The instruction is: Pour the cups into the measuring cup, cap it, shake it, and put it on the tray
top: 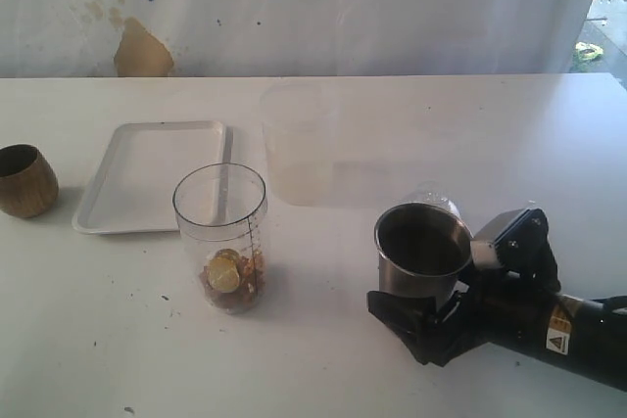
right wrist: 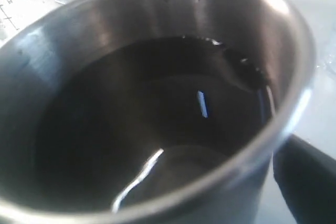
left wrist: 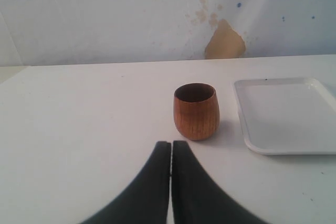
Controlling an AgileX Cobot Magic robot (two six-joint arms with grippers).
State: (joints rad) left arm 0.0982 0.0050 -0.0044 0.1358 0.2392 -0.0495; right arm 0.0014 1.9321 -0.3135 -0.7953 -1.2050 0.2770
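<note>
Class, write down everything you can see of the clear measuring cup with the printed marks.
The measuring cup is tall, clear, plastic-looking, with dark graduation marks down its side and a wider open rim. It stands upright, uncapped, on the white table, nearer the exterior camera than the tray. Brownish and yellowish pieces lie at its bottom. Only the table touches it.

Bright, soft daylight; faint shadows; exterior view washed-out; steel tumbler [right wrist: 157,51] close-up blurred, glints inside.
</note>
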